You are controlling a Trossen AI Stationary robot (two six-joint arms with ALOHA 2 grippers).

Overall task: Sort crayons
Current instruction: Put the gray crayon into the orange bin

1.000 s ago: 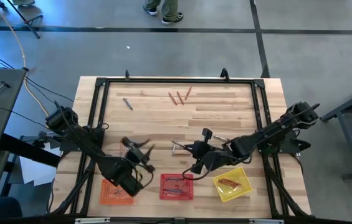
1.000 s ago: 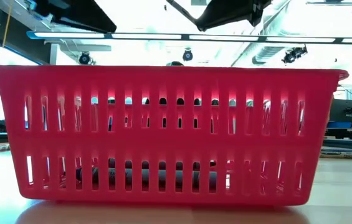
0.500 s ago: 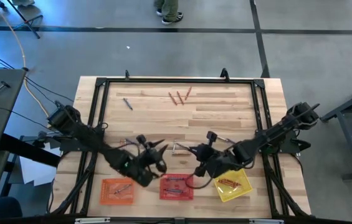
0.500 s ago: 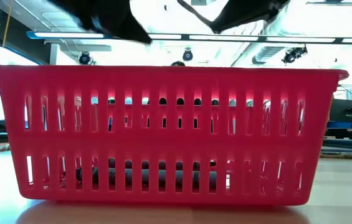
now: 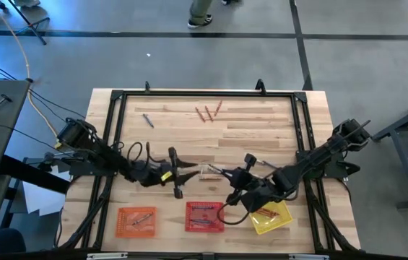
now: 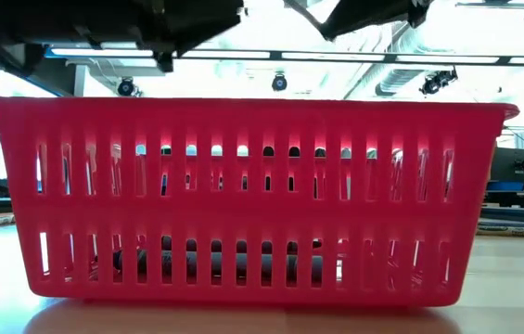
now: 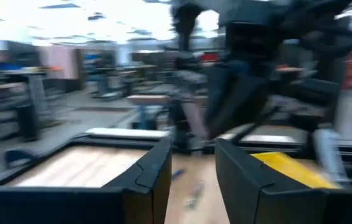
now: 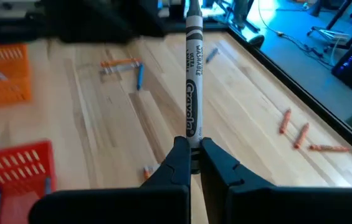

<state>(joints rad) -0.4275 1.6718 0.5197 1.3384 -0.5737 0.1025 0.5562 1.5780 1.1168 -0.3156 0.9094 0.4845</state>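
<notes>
One grey crayon (image 8: 193, 68) we read "Crayola", "washable" | right tool (image 8: 192, 153) clamped on it above desk (image 8: 238, 93) | left tool (image 7: 191, 174) fingers apart, empty.

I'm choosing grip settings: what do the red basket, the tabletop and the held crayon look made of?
Red basket: likely moulded plastic, with even slots and a smooth sheen.
Tabletop: pale wood, showing plank seams and grain.
Crayon in the right gripper: probably wax in a printed paper wrapper.
</notes>
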